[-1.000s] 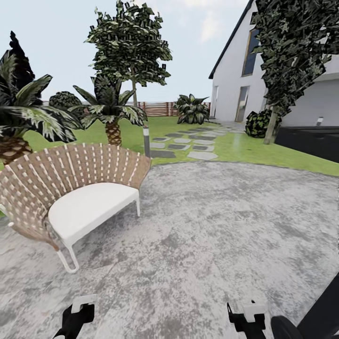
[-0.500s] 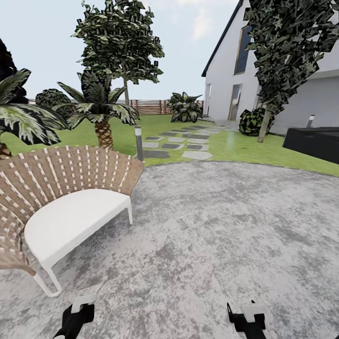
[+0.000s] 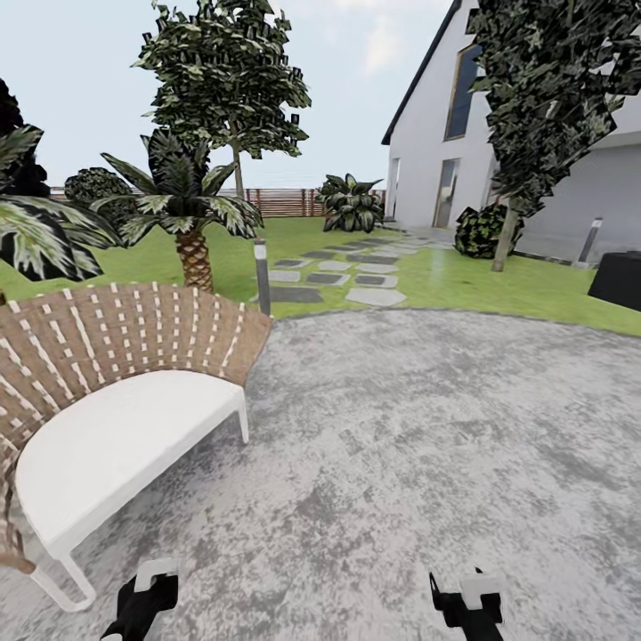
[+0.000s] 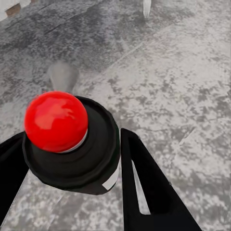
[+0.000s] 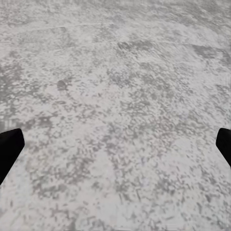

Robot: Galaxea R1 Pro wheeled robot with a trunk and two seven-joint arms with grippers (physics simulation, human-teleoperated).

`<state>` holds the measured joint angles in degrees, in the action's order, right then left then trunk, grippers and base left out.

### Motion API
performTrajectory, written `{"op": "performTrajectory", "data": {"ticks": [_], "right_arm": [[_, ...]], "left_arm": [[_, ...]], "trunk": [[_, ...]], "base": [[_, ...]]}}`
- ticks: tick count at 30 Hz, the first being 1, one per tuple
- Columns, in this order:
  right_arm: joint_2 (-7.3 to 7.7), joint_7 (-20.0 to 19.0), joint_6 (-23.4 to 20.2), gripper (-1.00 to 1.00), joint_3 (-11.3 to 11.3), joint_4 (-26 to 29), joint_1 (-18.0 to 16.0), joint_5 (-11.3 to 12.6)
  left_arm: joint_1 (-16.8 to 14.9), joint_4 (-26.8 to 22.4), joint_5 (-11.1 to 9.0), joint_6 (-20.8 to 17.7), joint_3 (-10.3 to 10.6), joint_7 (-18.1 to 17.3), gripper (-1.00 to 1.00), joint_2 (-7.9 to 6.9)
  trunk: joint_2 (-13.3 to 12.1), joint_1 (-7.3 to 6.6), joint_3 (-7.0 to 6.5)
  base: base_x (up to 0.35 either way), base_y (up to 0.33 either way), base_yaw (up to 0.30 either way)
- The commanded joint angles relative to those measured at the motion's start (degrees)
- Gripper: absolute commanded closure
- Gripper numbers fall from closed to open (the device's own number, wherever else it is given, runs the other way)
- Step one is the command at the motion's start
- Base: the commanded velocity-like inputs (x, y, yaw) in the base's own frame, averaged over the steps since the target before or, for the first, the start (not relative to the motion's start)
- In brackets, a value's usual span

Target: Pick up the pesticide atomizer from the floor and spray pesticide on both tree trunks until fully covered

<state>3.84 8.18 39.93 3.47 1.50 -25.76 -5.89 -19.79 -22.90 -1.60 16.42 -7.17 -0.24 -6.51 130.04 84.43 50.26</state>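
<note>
L gripper is clamped on the atomizer at its black body, red knob up. It looks rigid, smooth, prob. light, so best held round the body. R gripper is spread wide, empty, over the patio. Left tree trunk and right tree trunk stand beyond the patio's far edge.

view swung on | my chair now lower left, partly cropped | dark box at right edge
</note>
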Motion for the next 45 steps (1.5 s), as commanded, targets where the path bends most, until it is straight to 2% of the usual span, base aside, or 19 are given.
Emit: {"op": "performTrajectory", "data": {"ticks": [1, 10, 33, 45], "right_arm": [[0.02, 0.60, 0.06, -1.00, 0.31, -0.07, -0.02, -0.52], [0.02, 0.56, 0.06, -1.00, 0.31, -0.04, -0.01, -0.52], [-0.02, 0.53, 0.06, -1.00, 0.31, -0.05, -0.01, -0.52], [0.01, 0.53, 0.07, -1.00, 0.31, -0.05, -0.03, -0.52]], "left_arm": [[-0.05, 0.05, -0.16, 0.19, -0.04, -0.03, 1.00, 0.01], [-0.05, 0.05, -0.16, 0.19, -0.04, -0.03, 1.00, 0.01], [-0.03, 0.05, -0.16, 0.25, -0.04, -0.03, 1.00, 0.01], [-0.05, 0.05, -0.16, 0.20, -0.04, -0.03, 1.00, 0.01]], "trunk": [[0.02, 0.02, 0.05], [0.02, 0.02, 0.05], [0.02, 0.02, 0.05], [0.02, 0.02, 0.05]], "base": [[0.338, 0.114, 0.000], [0.338, 0.114, -0.052], [0.336, 0.062, -0.260], [0.114, 0.000, -0.255]]}}
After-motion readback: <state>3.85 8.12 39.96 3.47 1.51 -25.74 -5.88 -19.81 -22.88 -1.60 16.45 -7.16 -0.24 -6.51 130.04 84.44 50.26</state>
